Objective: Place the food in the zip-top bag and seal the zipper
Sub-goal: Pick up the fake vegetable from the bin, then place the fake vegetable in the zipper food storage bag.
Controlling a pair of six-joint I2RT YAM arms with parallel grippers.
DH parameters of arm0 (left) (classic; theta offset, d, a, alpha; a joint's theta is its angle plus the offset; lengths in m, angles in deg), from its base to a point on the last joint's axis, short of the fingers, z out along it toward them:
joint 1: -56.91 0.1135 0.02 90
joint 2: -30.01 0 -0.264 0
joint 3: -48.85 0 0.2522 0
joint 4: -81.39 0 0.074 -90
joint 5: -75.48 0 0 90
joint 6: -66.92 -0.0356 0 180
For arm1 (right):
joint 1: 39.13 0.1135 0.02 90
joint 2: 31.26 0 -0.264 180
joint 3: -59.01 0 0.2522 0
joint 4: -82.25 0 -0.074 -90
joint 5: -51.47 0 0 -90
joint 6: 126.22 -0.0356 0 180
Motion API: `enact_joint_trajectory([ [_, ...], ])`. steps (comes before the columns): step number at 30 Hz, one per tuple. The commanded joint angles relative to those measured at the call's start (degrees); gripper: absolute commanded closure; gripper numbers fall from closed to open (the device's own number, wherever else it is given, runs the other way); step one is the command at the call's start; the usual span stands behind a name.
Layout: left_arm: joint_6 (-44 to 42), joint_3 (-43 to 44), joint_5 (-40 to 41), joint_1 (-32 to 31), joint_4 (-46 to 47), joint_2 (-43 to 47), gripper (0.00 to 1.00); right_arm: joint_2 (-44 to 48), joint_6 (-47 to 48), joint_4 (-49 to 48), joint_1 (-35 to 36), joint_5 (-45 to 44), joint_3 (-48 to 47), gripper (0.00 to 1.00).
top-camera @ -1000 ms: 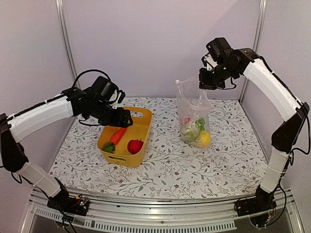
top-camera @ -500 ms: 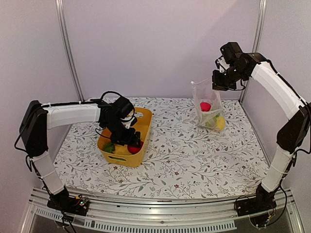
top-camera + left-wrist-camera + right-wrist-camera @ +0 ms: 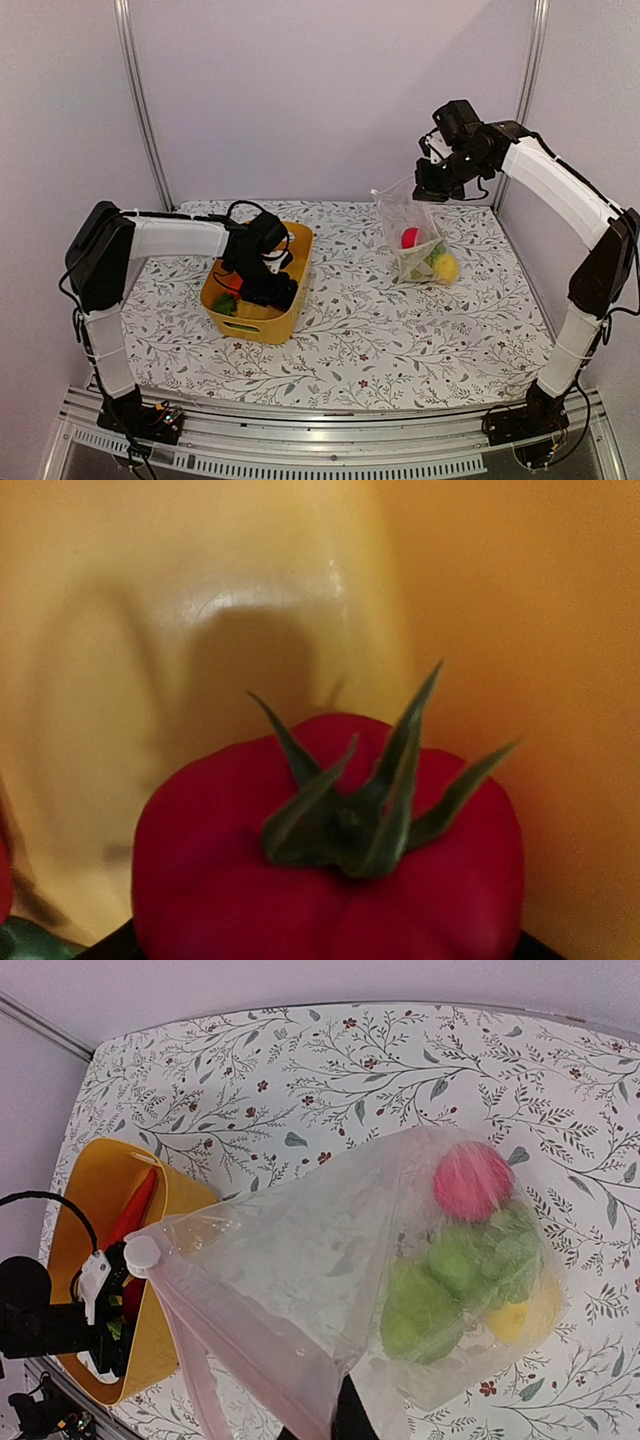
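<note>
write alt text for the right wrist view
A clear zip-top bag fills the view above a floral table, with red, green and yellow toy food inside. A yellow basket holding an orange carrot sits at left.

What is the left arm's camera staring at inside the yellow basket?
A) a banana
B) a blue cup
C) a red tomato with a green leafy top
C: the red tomato fills the left wrist view, with the yellow basket wall behind it.

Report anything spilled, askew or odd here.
Nothing spilled. The bag hangs slanted from the right gripper, pinched at its top edge, with the food bunched in the low corner. The rest sits in the basket, where the left gripper is down at a tomato.
</note>
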Motion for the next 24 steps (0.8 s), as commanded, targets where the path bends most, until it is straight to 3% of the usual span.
enact_joint_trajectory([
  [1,-1.65,1.48,4.15,0.68,-1.27,4.60,0.35,0.40,-0.95,-1.47,1.65,1.06,0.51,1.00],
  [5,-3.63,1.33,7.46,1.10,-3.14,10.87,0.43,0.46,-1.29,-1.90,2.62,1.41,1.36,1.00],
  [13,-3.48,10.65,7.56,1.47,-4.81,17.72,0.46,-0.77,-1.36,-1.61,4.45,2.36,0.44,1.00],
  [19,-2.29,19.75,1.24,-2.33,3.33,17.98,0.50,-3.62,-0.75,-1.10,6.94,3.02,-2.56,1.00],
  [24,-3.23,27.54,-2.67,-7.35,6.51,11.56,0.51,-6.67,-1.46,-0.57,8.77,4.27,-6.49,1.00],
])
